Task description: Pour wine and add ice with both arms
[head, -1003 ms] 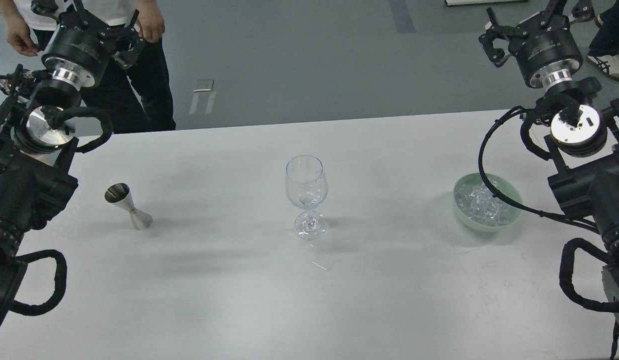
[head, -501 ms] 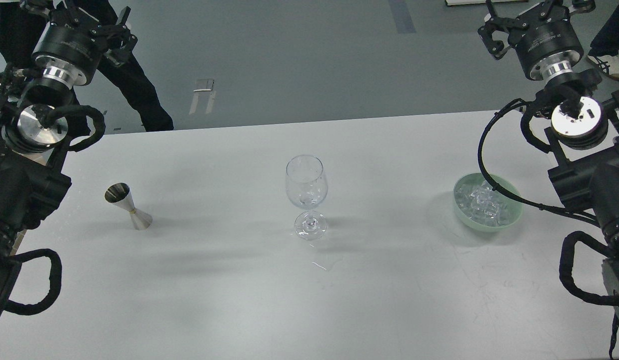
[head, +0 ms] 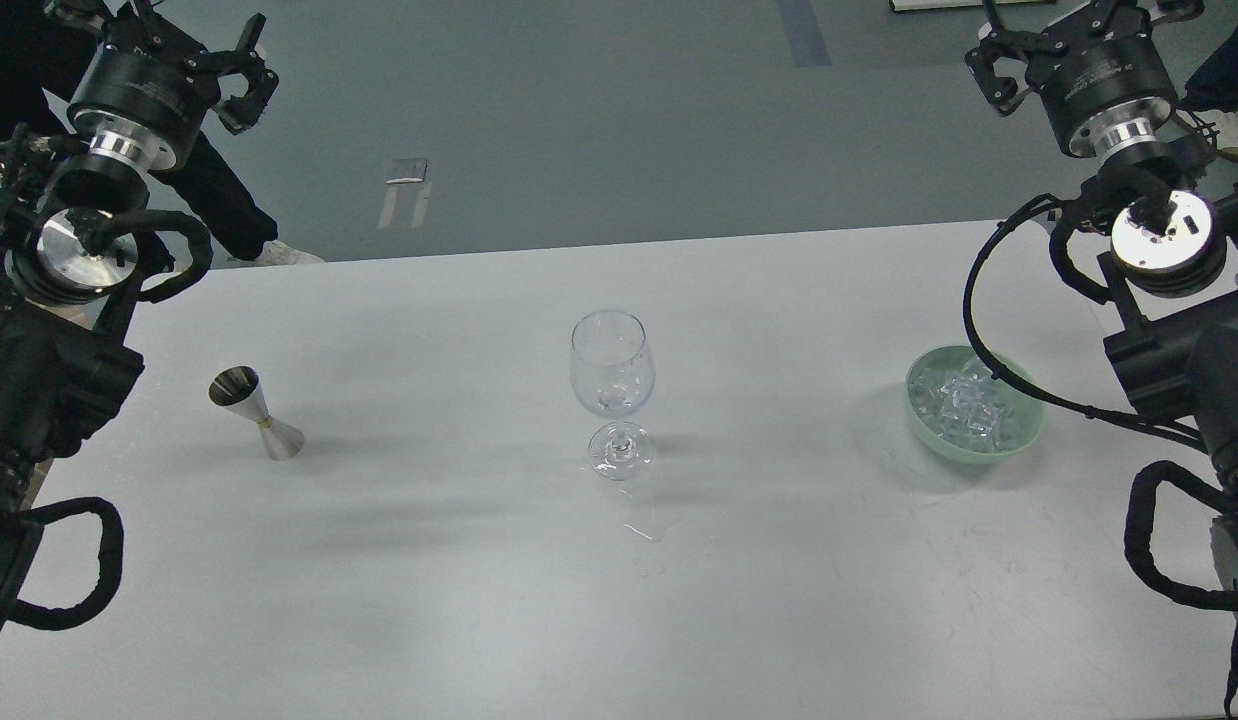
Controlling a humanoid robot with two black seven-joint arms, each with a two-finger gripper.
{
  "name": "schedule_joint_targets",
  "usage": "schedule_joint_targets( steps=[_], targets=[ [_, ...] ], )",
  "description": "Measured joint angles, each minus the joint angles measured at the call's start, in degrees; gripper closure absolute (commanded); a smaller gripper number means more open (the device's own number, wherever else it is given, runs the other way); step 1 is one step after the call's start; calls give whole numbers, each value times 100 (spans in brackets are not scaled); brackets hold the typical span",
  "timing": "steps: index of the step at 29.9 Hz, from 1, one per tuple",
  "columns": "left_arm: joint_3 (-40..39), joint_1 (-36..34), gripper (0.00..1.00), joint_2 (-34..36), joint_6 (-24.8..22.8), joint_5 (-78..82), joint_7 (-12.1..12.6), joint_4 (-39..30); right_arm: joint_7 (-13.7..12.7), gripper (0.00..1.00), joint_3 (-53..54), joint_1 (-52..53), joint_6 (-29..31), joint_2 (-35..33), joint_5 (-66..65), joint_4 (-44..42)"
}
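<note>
A clear stemmed glass (head: pixel 611 385) stands upright at the table's centre, with something small and clear at the bottom of its bowl. Whether that is wine or ice I cannot tell. The ice (head: pixel 967 406) is heaped as clear cubes in a pale green bowl (head: pixel 1019 445) at the right. A steel jigger (head: pixel 255 412) stands at the left; its contents do not show. My left gripper (head: pixel 184 45) is raised at the far left, beyond the table's back edge, open and empty. My right gripper (head: pixel 1074 30) is raised at the far right, open and empty, behind the bowl.
A few clear drops (head: pixel 639 532) lie on the white table (head: pixel 479 580) in front of the glass. A person's legs (head: pixel 229 200) stand behind the table at the left. My right arm's black cable (head: pixel 979 330) loops over the bowl's edge.
Both grippers have hardly moved. The person behind the left arm has moved off to the left. The glass, jigger and bowl have not moved.
</note>
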Motion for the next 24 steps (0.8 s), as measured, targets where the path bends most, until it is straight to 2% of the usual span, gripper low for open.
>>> schedule_joint_targets(
  steps=[16,24],
  targets=[
    [-7,-32,2,-18,6,0,12,-37,-3,0,0,18,0,0,4,61],
    [9,91,2,63,-74,-1,62,-419,-3,0,0,11,0,9,0,64]
  ],
)
